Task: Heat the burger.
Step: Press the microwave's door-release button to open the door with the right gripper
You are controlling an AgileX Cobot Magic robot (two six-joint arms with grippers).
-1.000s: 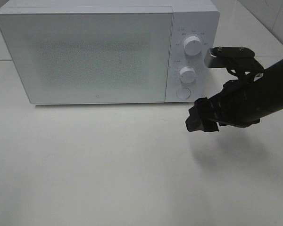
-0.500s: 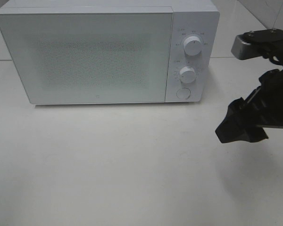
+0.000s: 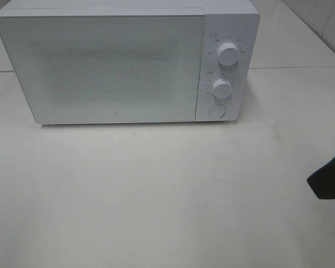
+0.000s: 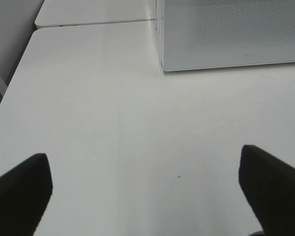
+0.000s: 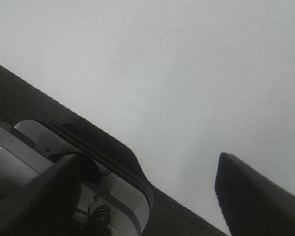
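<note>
1. Since the burger showed in none of my views, I could not say where it was; the likeliest place, by my judgement, was behind the microwave (image 3: 117, 61) door (image 3: 100, 67), whose frosted panel hid the inside.
2. That door was shut, and the microwave stood at the 12 o'clock end of the desk (image 3: 156, 190).
3. Two dials, the upper dial (image 3: 228, 54) and the lower dial (image 3: 221, 88), and a round button (image 3: 216, 110) sat on the panel at the door's 3 o'clock side, with nothing touching them.
4. My left fingers (image 4: 19, 191) were spread wide and released, gripping nothing, over bare desk with the microwave's corner ahead towards 1 o'clock.
5. My right fingers (image 5: 250, 196) were likewise apart and empty, over the desk's edge; in the high view only a dark sliver of that arm showed at about 4 o'clock.
6. Judging progress: if the burger was inside, loading and closing were done, and whether the dials had been set I could not tell; taking it out was left.
7. Which way the burger pointed, and how its long axis ran, I could not tell, as it was hidden.
</note>
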